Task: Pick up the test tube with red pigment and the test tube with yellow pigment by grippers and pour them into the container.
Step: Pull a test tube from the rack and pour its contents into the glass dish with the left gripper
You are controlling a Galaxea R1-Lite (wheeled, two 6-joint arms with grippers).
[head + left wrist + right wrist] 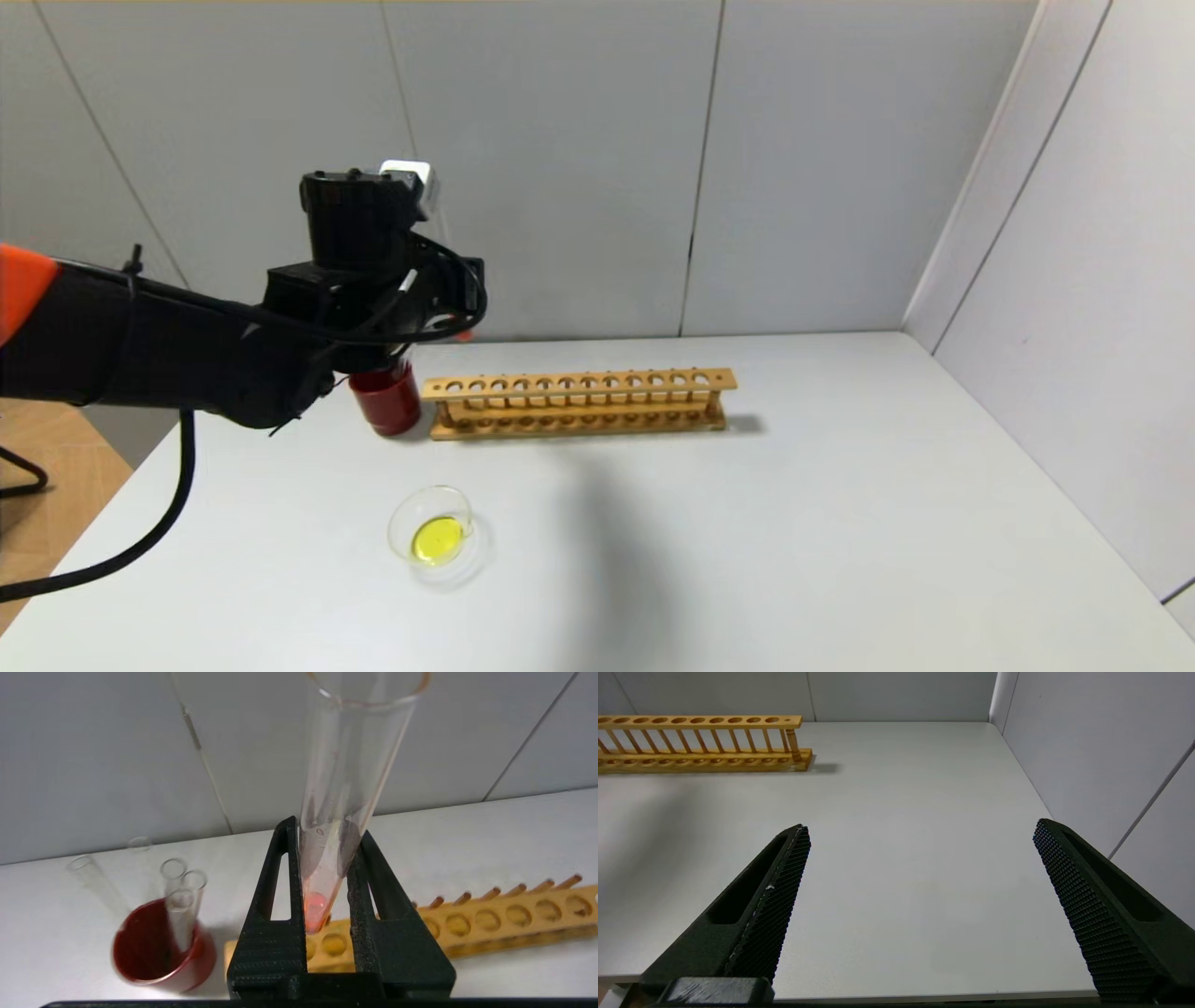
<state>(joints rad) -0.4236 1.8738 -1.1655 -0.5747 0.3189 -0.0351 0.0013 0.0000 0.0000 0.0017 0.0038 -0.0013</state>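
My left gripper [446,313] is raised above the back left of the table, over the left end of the rack. In the left wrist view it [327,828] is shut on the test tube with red pigment [329,858], held upright with a little red-orange liquid at its bottom. The container [401,525], a clear glass dish, sits on the table nearer me and holds yellow liquid. No tube with yellow liquid shows. My right gripper [922,826] is open and empty over bare table at the right; it is out of the head view.
A wooden tube rack [579,401] with empty holes stands at the back; it also shows in both wrist views [490,919] [700,742]. A dark red cup [385,399] at its left end holds several colourless tubes [180,905]. Walls close the back and right.
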